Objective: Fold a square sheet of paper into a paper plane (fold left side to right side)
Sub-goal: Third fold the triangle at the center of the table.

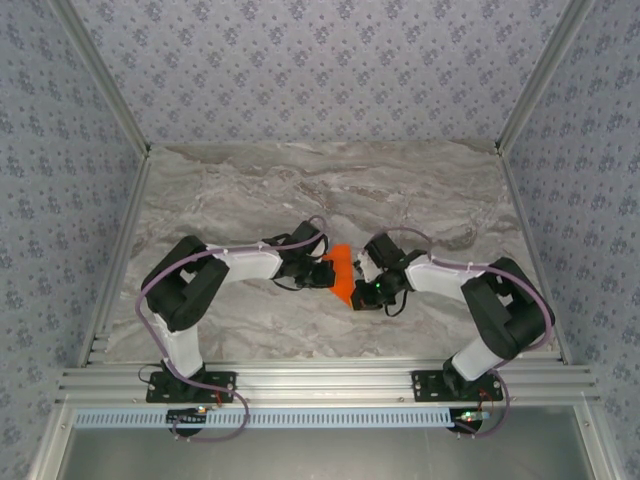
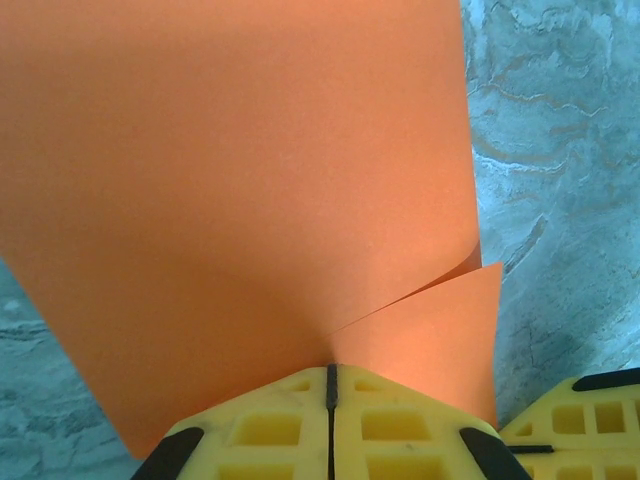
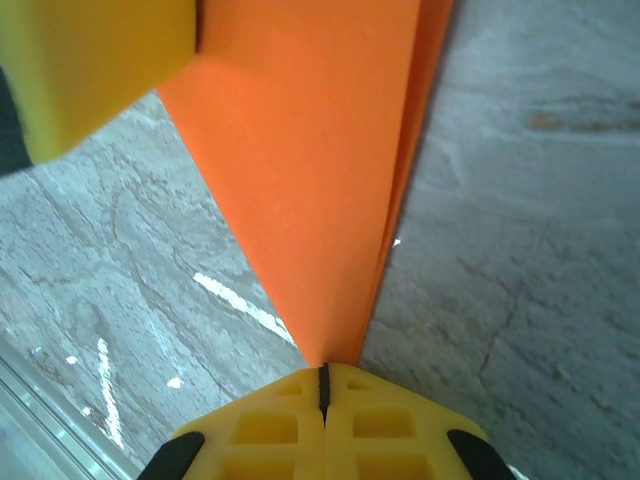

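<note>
The left hand [image 2: 330, 378] and right hand [image 3: 322, 375] each pinch the square sheet of paper [image 2: 240, 170], seemingly folded over once, with the pointed folds already made.

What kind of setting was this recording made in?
Probably a purpose-built robot test booth: a grey marbled tabletop boxed in by floral-patterned wall panels on silver aluminium frame rails, with a black-and-white left arm and right arm bolted to the near rail, holding a bright orange-red paper sheet.
</note>
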Controlling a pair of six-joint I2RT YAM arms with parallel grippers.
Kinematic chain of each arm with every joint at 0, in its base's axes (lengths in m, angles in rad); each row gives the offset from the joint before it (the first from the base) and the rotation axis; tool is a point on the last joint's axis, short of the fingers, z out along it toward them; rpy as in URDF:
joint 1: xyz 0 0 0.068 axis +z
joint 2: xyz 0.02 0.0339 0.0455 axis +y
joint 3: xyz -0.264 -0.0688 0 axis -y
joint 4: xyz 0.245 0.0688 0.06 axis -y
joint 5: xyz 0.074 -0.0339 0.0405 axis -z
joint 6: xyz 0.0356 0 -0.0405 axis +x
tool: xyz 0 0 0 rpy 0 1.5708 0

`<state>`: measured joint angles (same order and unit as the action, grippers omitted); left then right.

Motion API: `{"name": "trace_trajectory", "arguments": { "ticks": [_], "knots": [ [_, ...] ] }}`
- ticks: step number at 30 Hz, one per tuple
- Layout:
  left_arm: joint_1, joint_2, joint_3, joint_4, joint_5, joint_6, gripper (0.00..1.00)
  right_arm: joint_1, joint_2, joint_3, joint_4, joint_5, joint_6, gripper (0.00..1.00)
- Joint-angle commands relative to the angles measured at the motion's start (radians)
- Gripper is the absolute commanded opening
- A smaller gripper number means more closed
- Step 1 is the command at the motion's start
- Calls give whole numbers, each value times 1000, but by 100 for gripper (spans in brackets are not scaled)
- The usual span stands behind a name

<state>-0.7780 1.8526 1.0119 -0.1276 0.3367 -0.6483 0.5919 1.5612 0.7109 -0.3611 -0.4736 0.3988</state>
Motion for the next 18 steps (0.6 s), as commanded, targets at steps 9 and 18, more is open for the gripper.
{"name": "trace_trajectory", "arguments": {
  "ticks": [9, 18],
  "knots": [
    [27, -73, -1, -42, -24, 12, 19, -59, -141, 59, -216, 2, -118, 6],
    [111, -274, -139, 37, 8, -60, 48, -106, -81, 91, 81, -106, -155, 44]
  ]
}}
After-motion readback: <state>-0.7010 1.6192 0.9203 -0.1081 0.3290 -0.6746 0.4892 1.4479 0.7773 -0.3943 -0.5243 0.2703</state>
